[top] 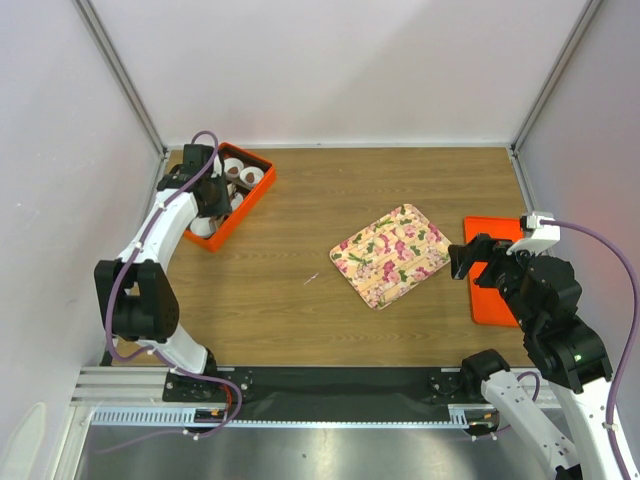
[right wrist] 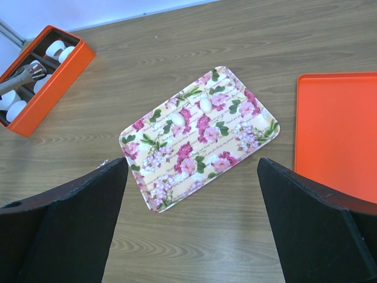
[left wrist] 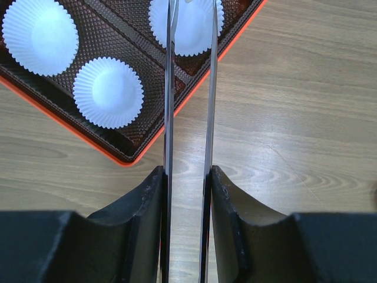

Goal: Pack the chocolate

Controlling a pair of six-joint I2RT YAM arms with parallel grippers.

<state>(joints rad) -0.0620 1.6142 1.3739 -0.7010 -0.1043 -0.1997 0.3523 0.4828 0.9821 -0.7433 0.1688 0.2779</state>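
On the left gripper [left wrist: 187,177] the jaws pinch thin metal tongs [left wrist: 168,88] over the orange box [top: 262,185] of paper cups [left wrist: 108,92] at the desk's [top: 300,200] far left corner. On the right gripper [right wrist: 191,165] the jaws are spread wide, facing the flowered tray [right wrist: 200,132]. I cannot tell where the chocolate lies.

place: lab test cell | signs: white panel walls [top: 330,60], aluminium rail [top: 130,385], wooden table [top: 300,320]

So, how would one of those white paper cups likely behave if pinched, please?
Probably very light and floppy: the paper cup has thin pleated walls, so the metal tongs may crush them. It likely slides little on the box's dimpled liner.
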